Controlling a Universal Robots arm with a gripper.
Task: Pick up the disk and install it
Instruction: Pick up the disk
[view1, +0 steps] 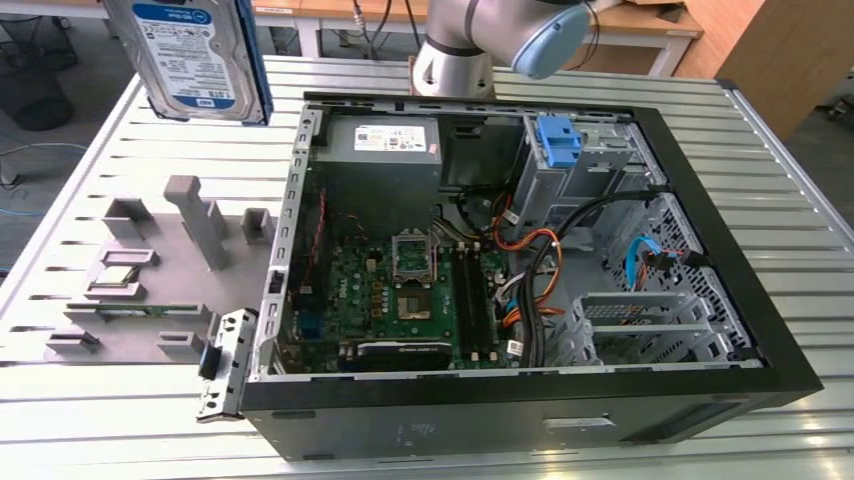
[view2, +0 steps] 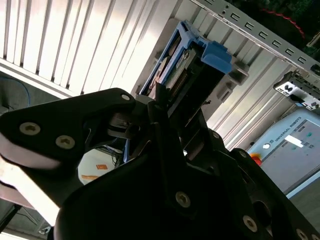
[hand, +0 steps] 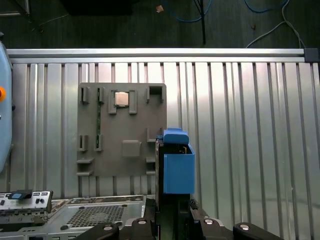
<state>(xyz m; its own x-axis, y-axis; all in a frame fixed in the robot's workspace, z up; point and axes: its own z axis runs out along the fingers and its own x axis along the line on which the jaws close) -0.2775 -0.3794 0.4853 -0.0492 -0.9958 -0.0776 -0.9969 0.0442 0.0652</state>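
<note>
The disk (view1: 187, 60) hangs in the air above the slatted table (view1: 120, 170), at the exterior view's far left, clamped in the gripper (view2: 167, 107). Below it, a grey tray (view1: 167, 305) holds a processor chip (hand: 121, 98). To the right, the open computer case (view1: 534, 395) contains a motherboard (view1: 400, 290), a power supply (view1: 380, 138) and cables (view1: 534, 250).

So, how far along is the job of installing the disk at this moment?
Done: the disk is up off the table. In hand: the tool grips it in the air, outside the open computer case. Left: the disk is not yet inside the case, so the installing remains.
</note>
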